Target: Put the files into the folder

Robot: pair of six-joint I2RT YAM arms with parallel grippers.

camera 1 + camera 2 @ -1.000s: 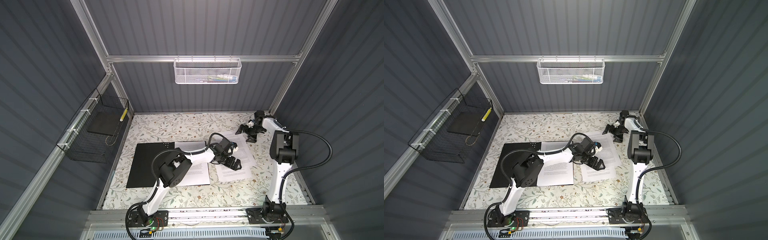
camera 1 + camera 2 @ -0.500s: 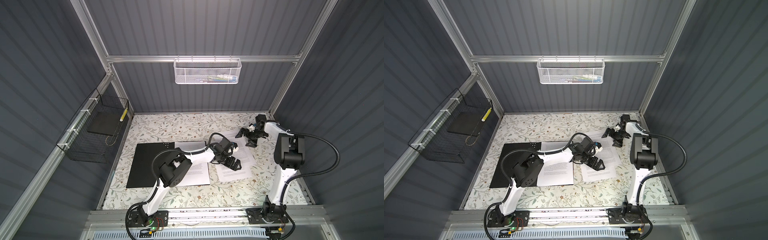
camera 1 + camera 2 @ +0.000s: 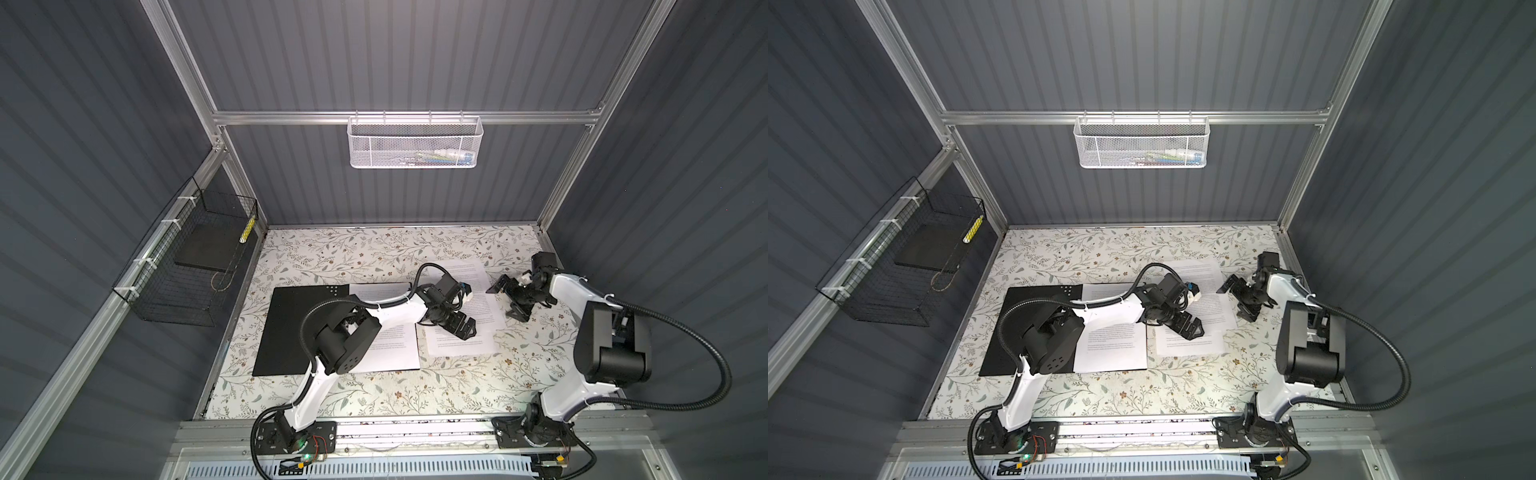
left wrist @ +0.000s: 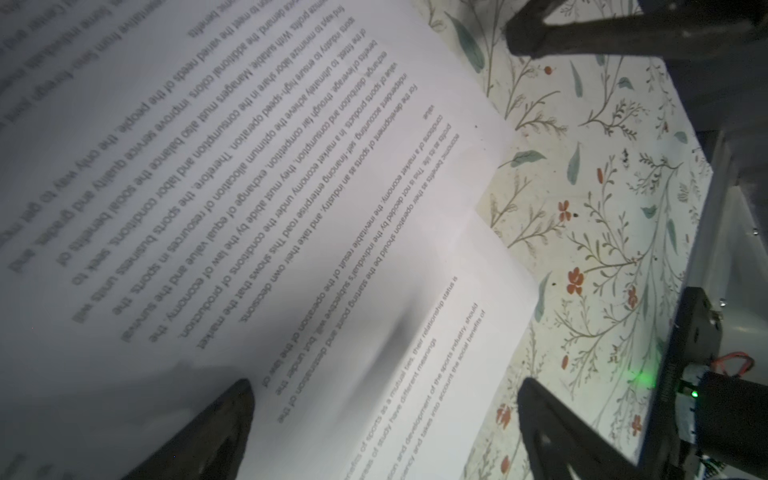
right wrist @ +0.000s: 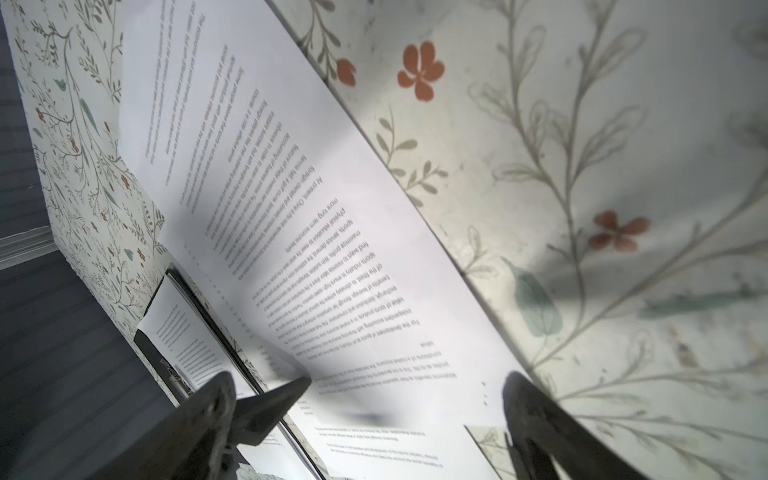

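Lab cell: alu frame (image 3: 282, 118), panels (image 3: 374, 54)

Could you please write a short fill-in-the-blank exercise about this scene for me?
1. In both top views the folder lies to the ____ of the loose files.
2. The left gripper has its fingers ____.
3. The mesh basket on the back rail is ____ in colour.
Missing words: left; open; white.

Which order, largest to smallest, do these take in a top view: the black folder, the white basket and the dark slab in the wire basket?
1. black folder, lying open
2. white basket
3. dark slab
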